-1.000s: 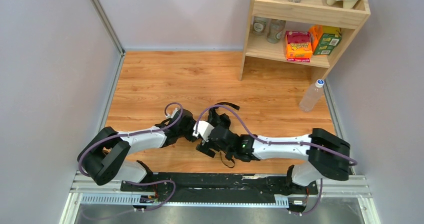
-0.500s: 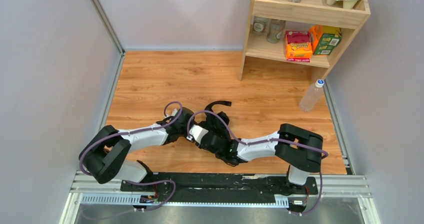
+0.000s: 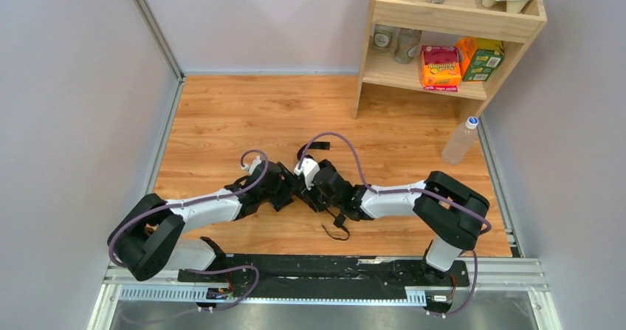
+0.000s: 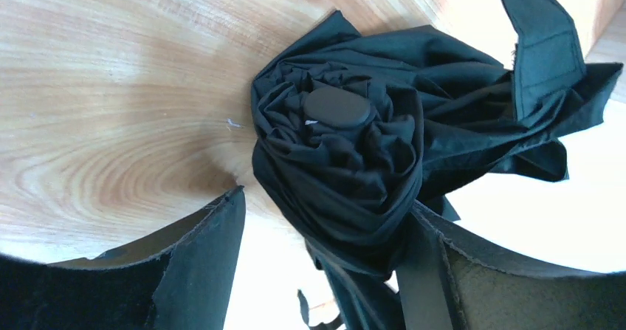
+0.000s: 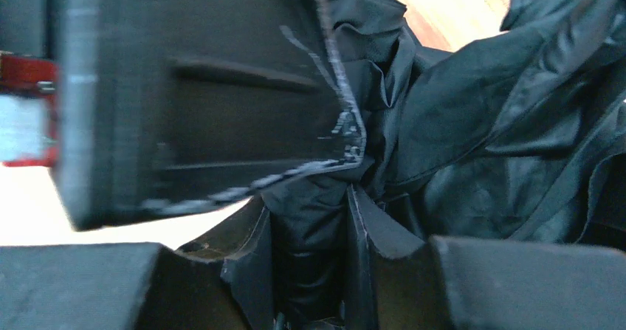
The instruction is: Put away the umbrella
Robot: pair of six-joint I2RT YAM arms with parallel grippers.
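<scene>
Umbrella point(image 4: 339, 160) btwn L fingers point(image 4: 199, 263), R fingers point(image 5: 384, 249) pinching.

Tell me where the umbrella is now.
The umbrella is bunched at the centre of the top view, between the left tool and the right tool, nearer the arms than the shelf.

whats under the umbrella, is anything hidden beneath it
Only the wooden table shows around the umbrella in the left wrist view. The patch straight beneath the bunched fabric is covered, so whether anything lies there cannot be told.
</scene>
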